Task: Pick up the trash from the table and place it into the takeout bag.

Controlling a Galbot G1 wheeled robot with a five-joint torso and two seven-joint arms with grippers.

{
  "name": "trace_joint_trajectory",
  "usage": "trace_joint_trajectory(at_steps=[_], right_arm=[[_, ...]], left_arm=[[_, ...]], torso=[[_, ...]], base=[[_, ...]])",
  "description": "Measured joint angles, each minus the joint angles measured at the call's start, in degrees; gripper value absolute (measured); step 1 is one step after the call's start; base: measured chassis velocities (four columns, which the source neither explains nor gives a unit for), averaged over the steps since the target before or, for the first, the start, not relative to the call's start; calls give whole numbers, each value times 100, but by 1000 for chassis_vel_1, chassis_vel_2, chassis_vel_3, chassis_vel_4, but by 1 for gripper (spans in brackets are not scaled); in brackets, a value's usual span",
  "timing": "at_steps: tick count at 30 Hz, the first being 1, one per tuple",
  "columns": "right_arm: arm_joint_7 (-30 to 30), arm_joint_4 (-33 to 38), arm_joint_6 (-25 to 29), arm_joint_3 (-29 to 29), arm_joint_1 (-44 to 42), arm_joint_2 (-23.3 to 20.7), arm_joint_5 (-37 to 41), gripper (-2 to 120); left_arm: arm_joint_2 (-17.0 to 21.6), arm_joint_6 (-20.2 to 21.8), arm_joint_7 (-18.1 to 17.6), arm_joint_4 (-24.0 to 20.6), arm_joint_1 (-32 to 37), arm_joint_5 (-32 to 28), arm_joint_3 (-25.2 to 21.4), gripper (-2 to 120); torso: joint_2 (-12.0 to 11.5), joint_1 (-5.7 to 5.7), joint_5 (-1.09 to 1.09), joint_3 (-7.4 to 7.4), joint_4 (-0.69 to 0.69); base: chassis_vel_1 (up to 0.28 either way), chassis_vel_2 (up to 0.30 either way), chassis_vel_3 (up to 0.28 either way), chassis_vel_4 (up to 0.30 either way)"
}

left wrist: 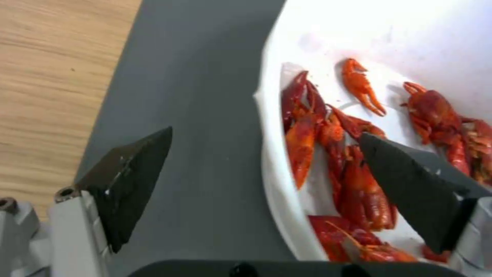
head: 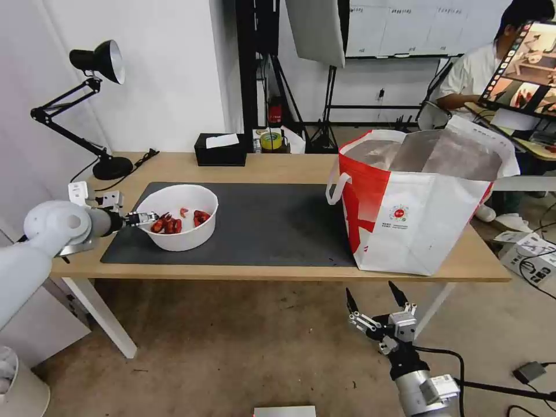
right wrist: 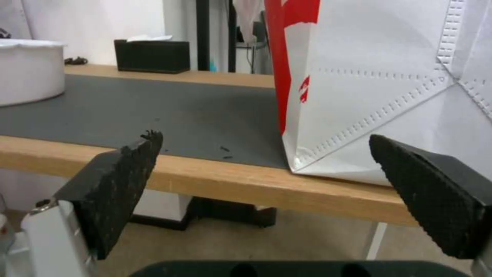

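The trash here is a white round bowl [head: 185,236] holding red shellfish scraps [head: 168,225], standing at the left end of the dark grey mat [head: 272,226] on the table [head: 278,168]. My left gripper [head: 145,219] is open and straddles the bowl's left rim [left wrist: 266,115]. One finger [left wrist: 133,173] hangs outside over the mat and the other finger [left wrist: 410,184] is inside, above the scraps [left wrist: 359,192]. The takeout bag [head: 417,226] stands open at the table's right end. Below the table's front edge, near the bag's corner [right wrist: 384,77], my right gripper [head: 373,295] is open and empty.
A black desk lamp [head: 110,168] stands at the table's far left corner. A black tissue box [head: 220,150] sits along the back edge, and a small yellow-green roll [head: 270,141] is behind the table. A cardboard box [head: 530,255] and cables lie on the floor to the right.
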Motion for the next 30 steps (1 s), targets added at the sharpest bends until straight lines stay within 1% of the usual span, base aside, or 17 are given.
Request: trace_joint_trajectory(at_steps=[1,2,4,5,8,10,11,14,15,17,18,20,21,23,24,26,30], right_arm=[[0,0,0,0,0,0,0,100],[0,0,0,0,0,0,0,100],[0,0,0,0,0,0,0,100],[0,0,0,0,0,0,0,100],[0,0,0,0,0,0,0,100],[0,0,0,0,0,0,0,100],[0,0,0,0,0,0,0,100],[0,0,0,0,0,0,0,100],[0,0,0,0,0,0,0,100],[0,0,0,0,0,0,0,100],[0,0,0,0,0,0,0,100],[0,0,0,0,0,0,0,100],[0,0,0,0,0,0,0,100],[0,0,0,0,0,0,0,100],[0,0,0,0,0,0,0,100],[0,0,0,0,0,0,0,100],[0,0,0,0,0,0,0,100]], left_arm=[[0,7,-75,4,-63,-78,56,91],[0,7,-75,4,-63,-78,56,91],[13,8,-149,5,-112,-162,108,78],[13,8,-149,5,-112,-162,108,78],[39,9,-157,-9,-112,-174,129,71],[55,7,-158,-20,-89,-175,136,58],[55,7,-158,-20,-89,-175,136,58],[64,1,-152,-50,-28,-174,135,43],[64,1,-152,-50,-28,-174,135,43],[74,-1,-135,-72,13,-174,132,33],[74,-1,-135,-72,13,-174,132,33],[62,-5,-128,-76,28,-182,127,21],[62,-5,-128,-76,28,-182,127,21],[46,-10,-126,-76,37,-196,120,10],[46,-10,-126,-76,37,-196,120,10],[42,-10,-109,-92,46,-247,99,1],[45,-10,-110,-130,56,-322,60,0]], torso=[[0,0,0,0,-1],[0,0,0,0,-1],[0,0,0,0,-1],[0,0,0,0,-1],[0,0,0,0,0],[0,-1,0,0,0],[0,-1,0,0,0],[0,0,0,0,-1],[0,0,0,0,-1],[0,0,0,0,0],[0,0,0,0,0],[0,0,0,0,0],[0,0,0,0,0],[0,-1,1,0,0],[0,-1,1,0,0],[0,0,-1,0,0],[0,-1,0,0,-1]], base=[[0,0,0,0],[0,0,0,0],[0,0,0,0],[0,0,0,0],[0,0,0,0],[0,0,0,0],[0,0,0,0],[0,0,0,0],[0,0,0,0],[0,0,0,0],[0,0,0,0],[0,0,0,0],[0,0,0,0],[0,0,0,0],[0,0,0,0],[0,0,0,0],[0,0,0,0]])
